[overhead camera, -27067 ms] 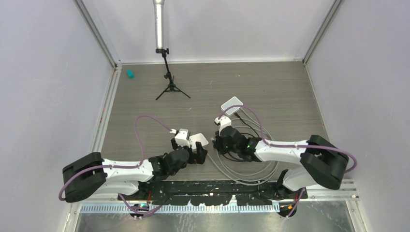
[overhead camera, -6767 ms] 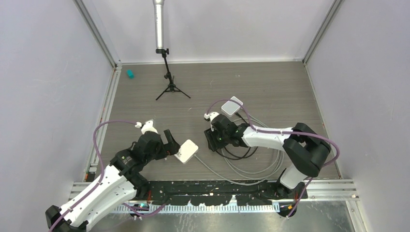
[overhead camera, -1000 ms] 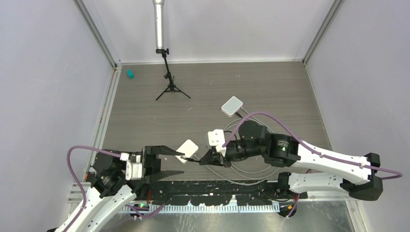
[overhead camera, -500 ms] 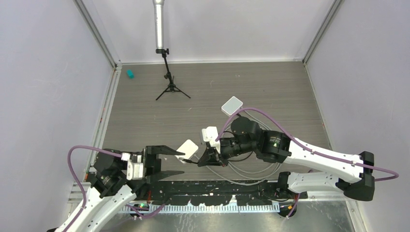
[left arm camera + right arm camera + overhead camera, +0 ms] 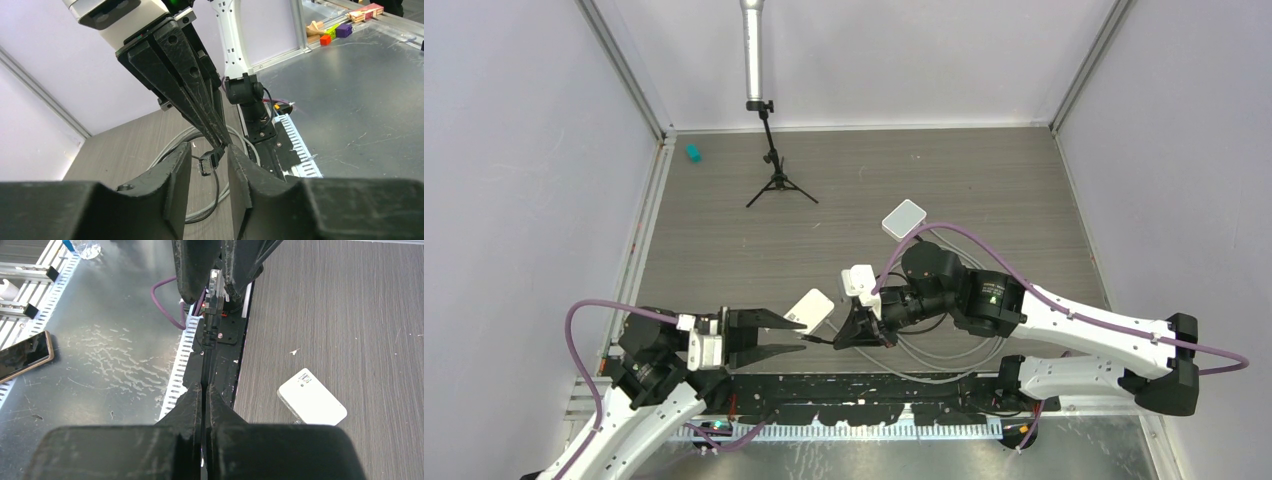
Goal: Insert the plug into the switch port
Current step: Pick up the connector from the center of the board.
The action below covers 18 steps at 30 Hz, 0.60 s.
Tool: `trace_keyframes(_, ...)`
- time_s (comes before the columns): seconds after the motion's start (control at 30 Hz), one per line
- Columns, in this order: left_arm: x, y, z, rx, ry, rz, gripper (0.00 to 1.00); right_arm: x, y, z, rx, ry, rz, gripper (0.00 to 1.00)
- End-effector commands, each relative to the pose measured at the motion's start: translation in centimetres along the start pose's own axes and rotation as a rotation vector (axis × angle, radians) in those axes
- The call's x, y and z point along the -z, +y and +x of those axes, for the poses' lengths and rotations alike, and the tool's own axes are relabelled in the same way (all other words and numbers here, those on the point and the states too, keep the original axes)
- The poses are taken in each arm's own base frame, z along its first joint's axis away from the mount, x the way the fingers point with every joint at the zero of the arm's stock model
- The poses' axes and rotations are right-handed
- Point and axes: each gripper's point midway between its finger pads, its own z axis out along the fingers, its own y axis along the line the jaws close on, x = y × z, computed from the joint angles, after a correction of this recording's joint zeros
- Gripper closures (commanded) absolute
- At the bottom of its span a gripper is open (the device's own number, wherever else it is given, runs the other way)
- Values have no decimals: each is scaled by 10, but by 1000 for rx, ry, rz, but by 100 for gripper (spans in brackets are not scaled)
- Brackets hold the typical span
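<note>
The insertion is not yet made. The plug (image 5: pixel 209 162) hangs in the air over the near edge of the surface (image 5: pixel 984 170), short of any port. The right gripper (image 5: pixel 204 388) is pinched tight on the black cable (image 5: pixel 206 347) just behind the plug and presents it nose-first toward the left arm. The left gripper (image 5: pixel 209 150) stands narrowly parted with the plug in its gap. The left wrist view shows a sliver of space on each side, so it flanks the plug without clamping it. I judge this to be a handover or re-grip, not the insertion itself.

The switch (image 5: pixel 812 310), a flat white box, lies loose near the near edge of the surface, about midway along it, just beyond the two grippers and held by neither. Its port face cannot be made out. A second white box (image 5: pixel 905 219) sits further toward the far edge; I take the nearer one for the switch.

Nearly all the task is left: securing the plug, steadying the switch, lining the plug up with a port, and pushing it home.
</note>
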Motion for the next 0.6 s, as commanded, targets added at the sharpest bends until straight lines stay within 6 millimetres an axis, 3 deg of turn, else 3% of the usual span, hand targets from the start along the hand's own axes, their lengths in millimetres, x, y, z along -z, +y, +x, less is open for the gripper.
trace_keyframes(0.0,-1,1,-13,-17,-16,7,68,7,1,-22,49,-69,7,100)
trace_keyframes(0.17,-1,1,-11,-9,-12,6,82,8,1,-23,53,-73,9,99)
trace_keyframes(0.23,-1,3,-10,5,-7,-8,96,9,1,-24,59,-75,11,99)
trace_keyframes(0.3,-1,12,-6,52,6,-63,100,10,1,-24,81,-79,15,99)
trace_keyframes(0.33,-1,16,-4,78,12,-92,100,11,0,-23,94,-81,25,94)
trace_keyframes(0.43,-1,29,1,194,15,-176,100,18,-14,-25,134,-98,119,63)
trace_keyframes(0.57,9,71,15,436,6,-475,100,42,-43,-37,228,-186,346,43)
